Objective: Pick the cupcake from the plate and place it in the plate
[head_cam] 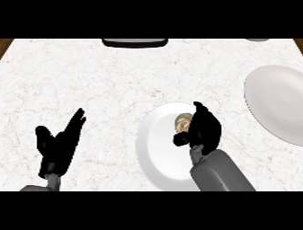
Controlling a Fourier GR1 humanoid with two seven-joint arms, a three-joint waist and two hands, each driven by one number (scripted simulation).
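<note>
At the counter's [114,81] near-left part the left hand [56,148] rests open, fingers straight and pointing up toward the far edge, thumb spread to the left, holding nothing. Its grey forearm enters at the lower edge.

Farther along, at the middle of the far edge, a dark, flat, rounded object [134,42] lies partly cut off by the view; what it is cannot be told.

Right of centre, near the front edge, lies a white plate [155,152]. The cupcake [184,121] sits on the plate's far-right part, its pale tan top showing. The right hand [202,130] is over this plate, coming in from the lower edge on its grey forearm; its fingers curl round the cupcake's right side and the thumb meets it from the near side, hiding much of it.

Toward the counter's right edge lies a second, larger white plate [281,103], apart from the first. At the far-right corner a small pale object [258,39] is barely visible.
</note>
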